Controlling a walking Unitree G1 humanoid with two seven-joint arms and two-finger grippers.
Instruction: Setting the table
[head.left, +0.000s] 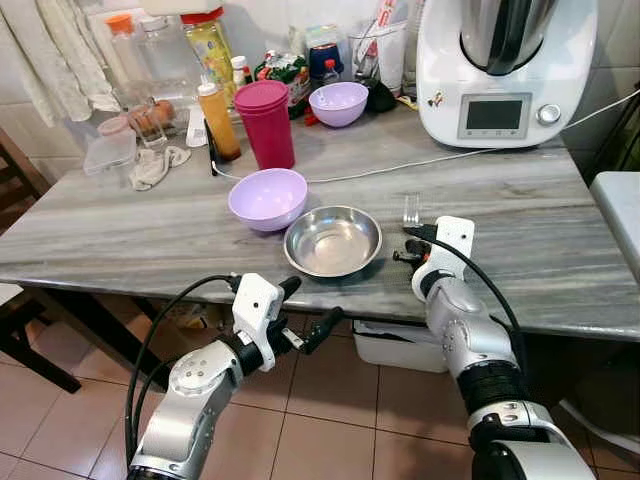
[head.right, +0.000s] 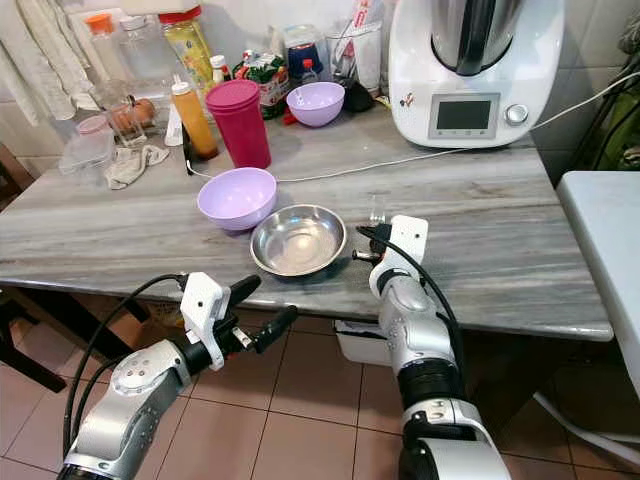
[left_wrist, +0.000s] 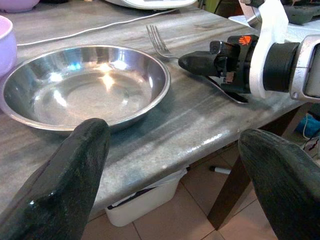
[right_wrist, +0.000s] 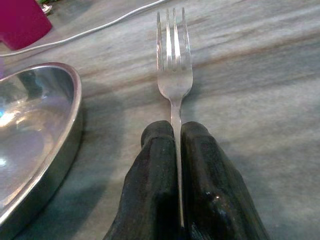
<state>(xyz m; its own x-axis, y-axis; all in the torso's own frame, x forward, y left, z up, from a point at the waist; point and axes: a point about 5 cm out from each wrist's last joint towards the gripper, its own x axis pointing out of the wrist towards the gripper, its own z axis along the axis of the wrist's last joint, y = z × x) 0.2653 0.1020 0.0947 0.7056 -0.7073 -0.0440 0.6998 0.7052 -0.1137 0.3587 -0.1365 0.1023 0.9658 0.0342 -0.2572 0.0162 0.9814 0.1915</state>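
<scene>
A slim silver metal fork is pinched by its handle between the closed fingers of the right gripper, just right of the round stainless-steel bowl. Its tines are pointed away from the robot, its long axis running across the grey marbled table. The left gripper is held wide open and empty just off the table's front edge.

At the counter's rear: a white kitchen machine with grey display, its white cable trailing across the surface; an orange-capped sauce bottle; a crumpled cloth; a clear lidded container. Below: a white bin on tiled floor.

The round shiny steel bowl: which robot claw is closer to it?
Right. The right gripper holds a silver fork on the table just beside the steel bowl; the left gripper hovers open just off the table's front edge.
</scene>
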